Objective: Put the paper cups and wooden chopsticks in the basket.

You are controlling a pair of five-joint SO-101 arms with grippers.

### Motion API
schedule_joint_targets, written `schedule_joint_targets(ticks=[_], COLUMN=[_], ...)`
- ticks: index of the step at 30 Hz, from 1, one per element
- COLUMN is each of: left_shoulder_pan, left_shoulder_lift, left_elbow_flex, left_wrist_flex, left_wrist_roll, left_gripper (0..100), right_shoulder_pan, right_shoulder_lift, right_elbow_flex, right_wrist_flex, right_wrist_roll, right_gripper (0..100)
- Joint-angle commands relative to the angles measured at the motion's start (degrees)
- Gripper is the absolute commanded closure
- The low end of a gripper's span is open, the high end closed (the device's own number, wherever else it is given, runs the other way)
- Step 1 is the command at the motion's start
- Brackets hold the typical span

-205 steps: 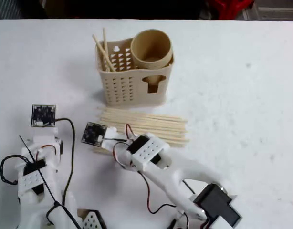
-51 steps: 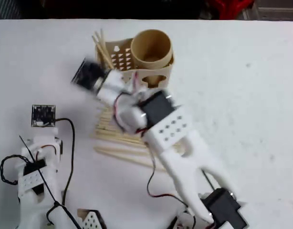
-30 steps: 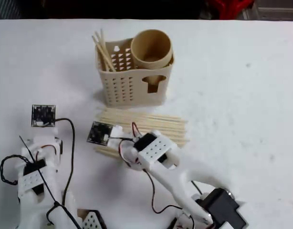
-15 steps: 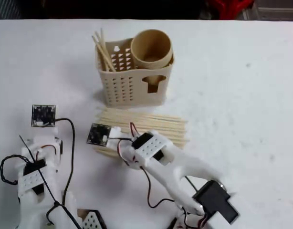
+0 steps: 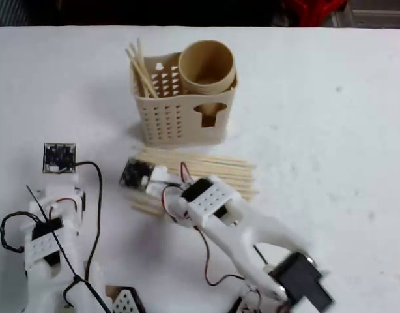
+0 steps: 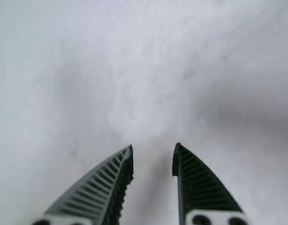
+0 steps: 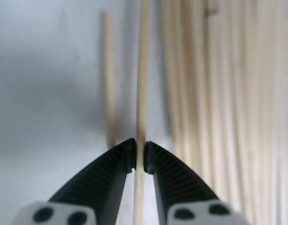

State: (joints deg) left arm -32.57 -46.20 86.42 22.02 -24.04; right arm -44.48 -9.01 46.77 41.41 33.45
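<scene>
Right gripper (image 7: 140, 157), arm stretched toward mid-table, pinches a stick (image 7: 143, 70); left gripper (image 6: 153, 152) gapes near the front-left corner.

Bare, pale wooden chopsticks (image 5: 213, 171), unvarnished and dull, against a white, matt, faintly grainy surface (image 5: 330, 130). The basket (image 5: 180, 120) is cream plastic, perforated, with a low sheen; the paper cup (image 5: 206, 65) is matt tan. The right gripper (image 7: 140, 158) has dark, ribbed plastic fingers (image 7: 109, 176); its arm (image 5: 245, 228) is smooth white plastic.
</scene>
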Motion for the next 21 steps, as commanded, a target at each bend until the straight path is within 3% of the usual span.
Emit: schedule_joint_targets(ticks=[1,6,12,21], left_shoulder_pan=[-0.1,-0.1,-0.1,-0.1], left_shoulder_lift=[-1.4,-1.4,-1.4,-1.4], left_elbow_flex=[-0.4,-0.4,-0.4,-0.4], left_wrist_flex=[-0.6,-0.6,-0.6,-0.6], left_wrist_roll=[-0.4,-0.4,-0.4,-0.4], left_gripper=[85,85,85,85], right_shoulder_pan=[2.9,6.0,7.2,7.3], right_shoulder_lift=[-12.3,-25.5,-31.3,-15.4], right_elbow_flex=[-1.1,-7.9,-26.4,-44.4], right_wrist_flex=[2.0,7.9,5.1,-17.9], right_wrist_roll=[-4.2,-6.9,-7.2,-7.2], right_gripper=[98.1,98.1,98.1,98.1])
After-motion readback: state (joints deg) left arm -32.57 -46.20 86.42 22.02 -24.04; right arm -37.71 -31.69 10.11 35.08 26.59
